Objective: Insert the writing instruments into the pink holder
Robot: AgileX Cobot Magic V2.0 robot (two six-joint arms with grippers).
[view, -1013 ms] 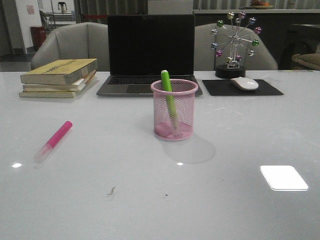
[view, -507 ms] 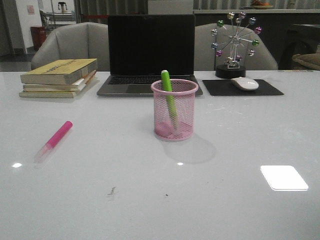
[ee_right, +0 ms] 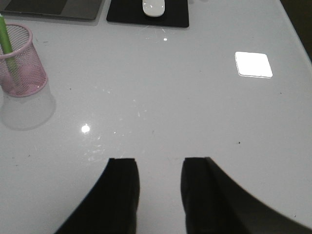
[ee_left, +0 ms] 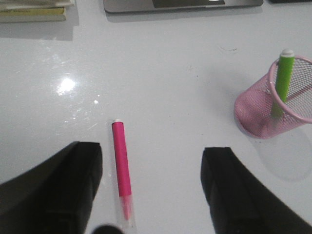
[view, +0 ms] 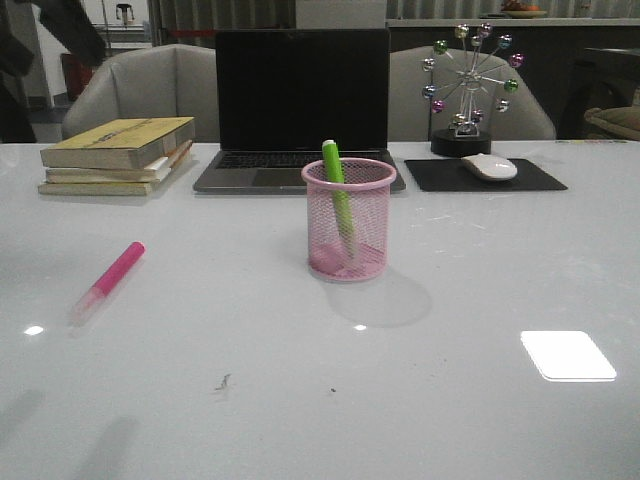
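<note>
The pink holder [view: 348, 235] stands upright mid-table in front of the laptop. The lime green marker [view: 335, 180] leans inside it, its top above the rim. The pink marker [view: 112, 274] lies flat on the table at the left, clear cap toward the front edge. In the left wrist view my left gripper [ee_left: 152, 148] is open above the table; the pink marker [ee_left: 121, 158] lies between its fingers, nearer one finger, untouched. The holder [ee_left: 258, 105] with the green marker [ee_left: 282, 78] sits off to one side. My right gripper [ee_right: 158, 161] is open over bare table, well away from the holder [ee_right: 22, 73].
A laptop [view: 300, 100] stands behind the holder. A stack of books [view: 115, 155] is at the back left. A white mouse [view: 489, 167] on a black pad and a ferris-wheel ornament [view: 468, 85] are at the back right.
A dark shape has come into the upper left corner of the front view, and faint shadows now fall on the table's lower left. The markers and holder have not moved.
</note>
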